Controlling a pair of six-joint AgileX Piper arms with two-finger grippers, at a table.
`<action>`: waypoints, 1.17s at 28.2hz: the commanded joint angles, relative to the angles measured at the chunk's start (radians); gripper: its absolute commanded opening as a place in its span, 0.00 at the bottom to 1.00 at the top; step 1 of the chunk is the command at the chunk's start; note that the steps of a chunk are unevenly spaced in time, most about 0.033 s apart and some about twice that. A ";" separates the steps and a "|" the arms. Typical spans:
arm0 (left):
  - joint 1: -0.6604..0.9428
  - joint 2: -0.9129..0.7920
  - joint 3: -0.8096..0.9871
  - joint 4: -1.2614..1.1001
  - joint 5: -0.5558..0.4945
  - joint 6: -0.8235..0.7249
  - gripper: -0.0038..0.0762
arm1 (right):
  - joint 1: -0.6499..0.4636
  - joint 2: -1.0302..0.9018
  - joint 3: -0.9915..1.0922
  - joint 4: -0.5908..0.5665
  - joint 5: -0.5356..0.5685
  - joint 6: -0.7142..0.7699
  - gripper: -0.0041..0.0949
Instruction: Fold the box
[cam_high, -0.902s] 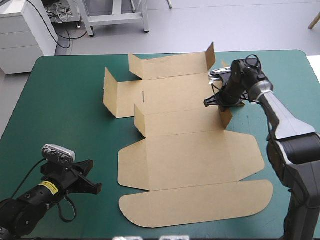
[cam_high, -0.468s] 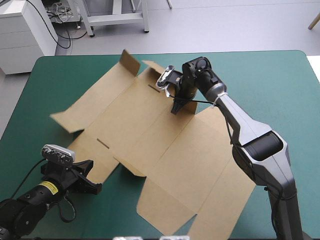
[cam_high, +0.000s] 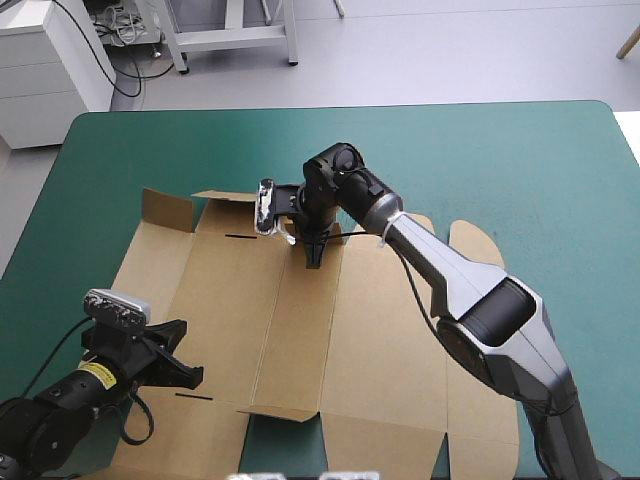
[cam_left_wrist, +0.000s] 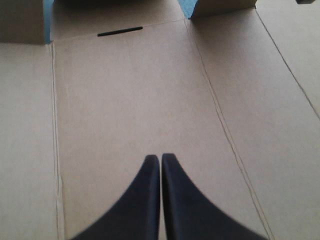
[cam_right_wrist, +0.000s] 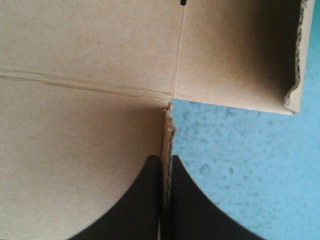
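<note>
The brown box (cam_high: 330, 340) lies as a flat cut sheet over the middle and near part of the teal-green table (cam_high: 520, 160). Small flaps stand up at its far left corner (cam_high: 165, 208) and near the front (cam_high: 280, 412). My right gripper (cam_high: 313, 262) is at the sheet's far side, fingers pointing down. In the right wrist view it (cam_right_wrist: 167, 161) is shut on an upright edge of board (cam_right_wrist: 169, 130). My left gripper (cam_high: 188, 375) hovers over the sheet's near left part. In the left wrist view it (cam_left_wrist: 160, 158) is shut with nothing held, above bare board (cam_left_wrist: 150, 90) with a slot (cam_left_wrist: 120, 32).
Bare teal-green cover shows along the far side and all down the right side (cam_high: 580, 250) of the table. The sheet reaches the table's front edge. The right arm stretches across the sheet from the near right.
The right gripper has dragged and turned the sheet leftward across the table, so it now lies lengthwise along the front edge. The left arm has stayed put, and board now lies under it.
</note>
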 joint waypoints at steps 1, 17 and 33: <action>-0.002 0.003 -0.025 -0.010 -0.057 -0.003 0.04 | 0.021 -0.064 -0.036 0.024 -0.032 -0.050 0.02; -0.002 0.003 -0.025 -0.010 -0.051 0.005 0.04 | 0.025 -0.062 -0.034 0.050 -0.032 -0.009 0.03; -0.002 0.003 -0.025 -0.010 -0.050 0.005 0.04 | 0.025 -0.081 -0.034 0.005 -0.036 0.050 0.25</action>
